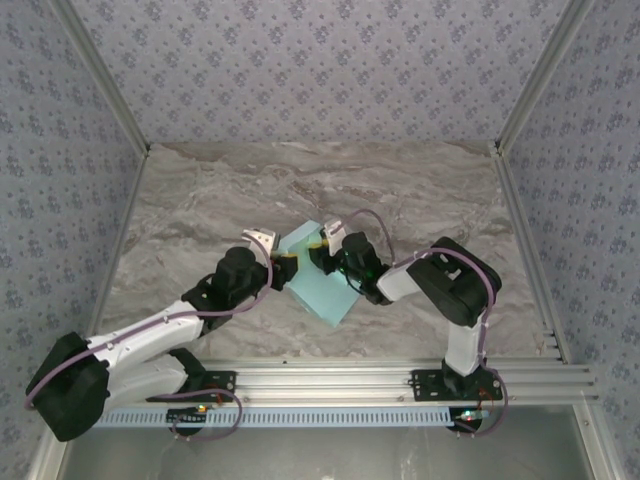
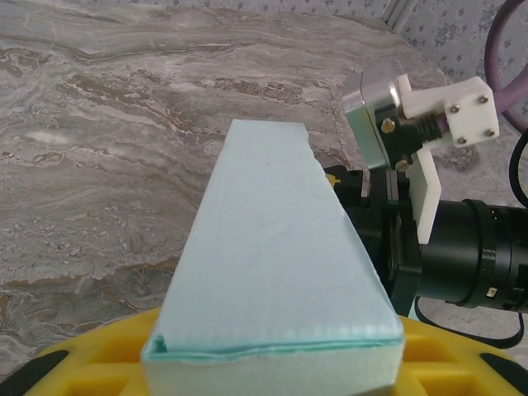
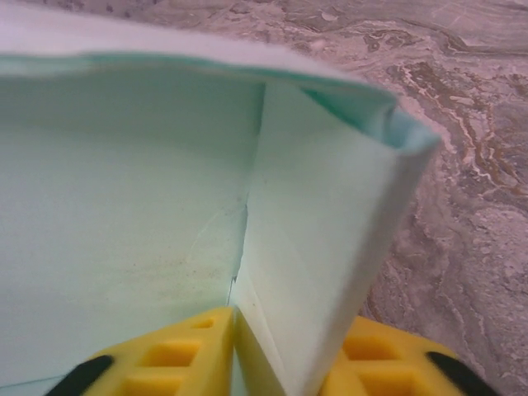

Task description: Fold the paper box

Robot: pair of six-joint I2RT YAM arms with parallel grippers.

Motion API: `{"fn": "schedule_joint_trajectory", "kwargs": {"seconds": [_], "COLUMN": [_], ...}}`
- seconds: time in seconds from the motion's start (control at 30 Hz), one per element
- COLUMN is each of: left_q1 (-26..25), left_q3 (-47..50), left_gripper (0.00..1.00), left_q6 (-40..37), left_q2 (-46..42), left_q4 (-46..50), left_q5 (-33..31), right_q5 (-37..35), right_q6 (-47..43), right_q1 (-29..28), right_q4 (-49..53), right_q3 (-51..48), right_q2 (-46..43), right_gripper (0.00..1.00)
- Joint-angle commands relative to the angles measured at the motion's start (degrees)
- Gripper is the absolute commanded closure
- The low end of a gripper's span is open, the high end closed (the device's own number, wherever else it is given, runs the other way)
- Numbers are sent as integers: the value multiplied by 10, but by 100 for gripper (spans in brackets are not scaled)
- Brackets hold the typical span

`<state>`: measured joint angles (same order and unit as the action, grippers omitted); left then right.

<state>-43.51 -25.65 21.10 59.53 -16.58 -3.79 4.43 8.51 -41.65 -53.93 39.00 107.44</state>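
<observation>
paper box [image 1: 322, 285]: mid-worktop [image 1: 200, 200], long axis diagonal, far-left to near-right | left jaws: astride far end, grip cannot tell | right jaws: narrow, open around upright wall opposite | both equally near

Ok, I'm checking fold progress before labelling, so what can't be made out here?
Top external: folds of the paper box, too small and partly covered by the left end effector and right end effector.
Left wrist: finger contact, hidden by the box's near face.
Right wrist: the rest of the box, cut off by the frame; near card blurred.
</observation>
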Motion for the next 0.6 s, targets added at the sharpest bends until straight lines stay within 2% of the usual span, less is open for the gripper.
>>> {"fn": "schedule_joint_trajectory", "kwargs": {"seconds": [0.0,0.07,0.13,0.2,0.27,0.4,0.43,0.57], "left_q1": [-5,0,15,30,45,76,84,103], "left_q3": [-20,-32,-44,-53,-66,-109,-123,-177], "left_gripper": [66,65,65,65,66,66,66,67], "left_q6": [-1,-38,-66,-92,-141,-260,-285,-415], "left_q2": [-12,-24,-35,-38,-30,-14,-11,-1], "left_q4": [-15,18,47,61,66,136,163,280], "left_q5": [33,31,41,60,114,254,282,386], "right_q5": [134,248,343,414,444,528,547,546], "right_q6": [-29,-36,-61,-129,-193,-196,-216,-329], "right_q1": [42,89,126,148,168,238,250,260], "right_q4": [-34,-36,-19,59,134,159,191,336], "right_q3": [-13,-31,-47,-47,-51,-64,-60,-45], "right_q2": [-14,-35,-62,-94,-126,-172,-183,-225], "right_gripper": [65,60,47,40,39,36,36,33]}}
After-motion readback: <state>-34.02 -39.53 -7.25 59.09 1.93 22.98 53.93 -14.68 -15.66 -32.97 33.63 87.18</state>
